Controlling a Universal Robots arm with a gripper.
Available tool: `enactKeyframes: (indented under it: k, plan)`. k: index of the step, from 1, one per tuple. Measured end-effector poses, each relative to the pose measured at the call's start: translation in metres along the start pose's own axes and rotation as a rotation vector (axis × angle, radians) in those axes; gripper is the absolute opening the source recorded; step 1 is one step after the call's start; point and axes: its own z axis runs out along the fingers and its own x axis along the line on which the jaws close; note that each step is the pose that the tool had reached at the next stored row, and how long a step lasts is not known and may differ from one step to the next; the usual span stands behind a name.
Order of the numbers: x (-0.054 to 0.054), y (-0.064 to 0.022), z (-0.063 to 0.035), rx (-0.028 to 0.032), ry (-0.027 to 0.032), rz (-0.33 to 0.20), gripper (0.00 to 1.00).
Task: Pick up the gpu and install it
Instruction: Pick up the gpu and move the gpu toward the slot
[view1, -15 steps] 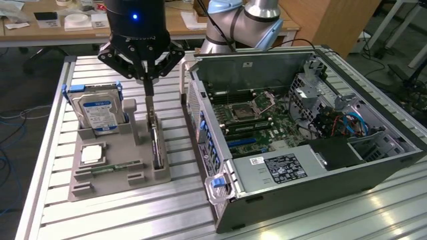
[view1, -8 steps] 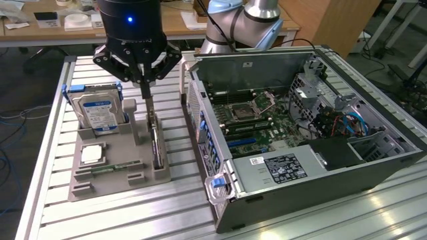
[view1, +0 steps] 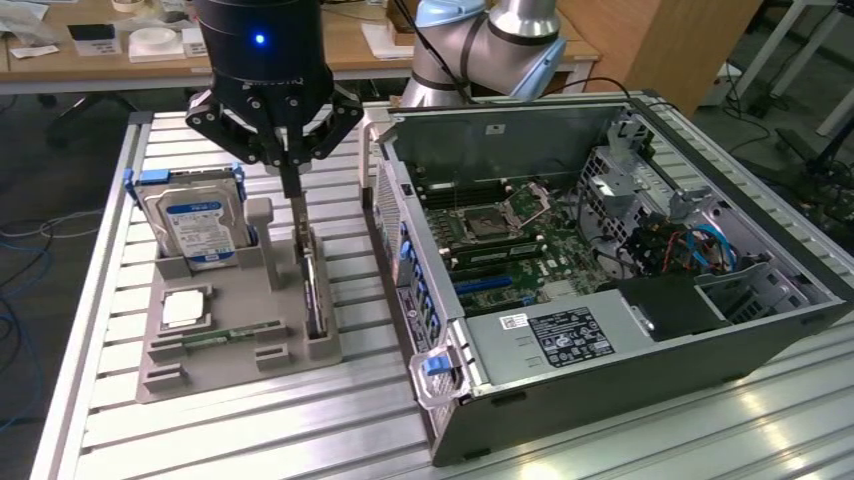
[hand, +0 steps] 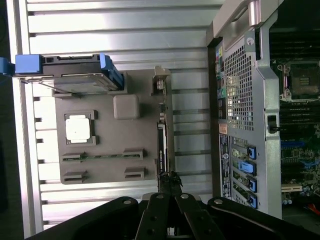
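Exterior view: the fingers (view1: 291, 188) are pressed together with no gap, hanging point-down from a black wrist body that carries a small blue light (view1: 259, 40). Under them the gpu (view1: 315, 300) stands on edge in its slot of the grey holder tray (view1: 227, 365). It looks dark and blade-thin, and it runs from below the fingertips toward the tray's near end. I cannot tell whether the tips touch the card's top edge or hang just clear of it. The card sits seated in its slot.

To the exterior view's right of the fingers, a narrow strip of bare slatted table (view1: 354, 310) separates the tray's edge from the perforated rear panel of the computer case (view1: 627, 390). The case lies with its open side up, and the motherboard (view1: 507, 220) is exposed inside the rim. On the fingers' other side a grey post (view1: 260, 220) stands just beside them. Past it, a hard drive (view1: 198, 225) sits upright between blue rails. The room above the card's top edge is taken up by the fingers at its far end.

The hard drive has a white-and-blue label whose print is too small to read. Inside the case, the power supply carries a black label (view1: 577, 335) with white print, and a white sticker (view1: 514, 322) sits beside it. Neither is legible.
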Motion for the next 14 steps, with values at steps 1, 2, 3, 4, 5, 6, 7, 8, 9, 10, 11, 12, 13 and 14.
enactKeyframes:
  k: [1, 2, 3, 4, 5, 6, 7, 8, 9, 10, 11, 12, 13, 14]
  plan:
    - [0.0, 0.0, 0.0, 0.0, 0.0, 0.0, 0.11]
    - [0.0, 0.0, 0.0, 0.0, 0.0, 0.0, 0.11]
    - [0.0, 0.0, 0.0, 0.0, 0.0, 0.0, 0.11]
    - [0.0, 0.0, 0.0, 0.0, 0.0, 0.0, 0.11]
    - [0.0, 0.0, 0.0, 0.0, 0.0, 0.0, 0.11]
    - [0.0, 0.0, 0.0, 0.0001, 0.0, 0.0, 0.11]
    - [0.0, 0.0, 0.0, 0.0, 0.0, 0.0, 0.11]
    - [0.0, 0.0, 0.0, 0.0, 0.0, 0.0, 0.17]
    - [0.0, 0.0, 0.0, 0.0, 0.0, 0.0, 0.24]
    - [0.0, 0.0, 0.0, 0.0, 0.0, 0.0, 0.24]
    - [0.0, 0.0, 0.0, 0.0, 0.0, 0.0, 0.24]
    - [0.0, 0.0, 0.0, 0.0, 0.0, 0.0, 0.29]
    - [0.0, 0.0, 0.0, 0.0, 0.0, 0.0, 0.35]
    - [0.0, 0.0, 0.0, 0.0, 0.0, 0.0, 0.41]
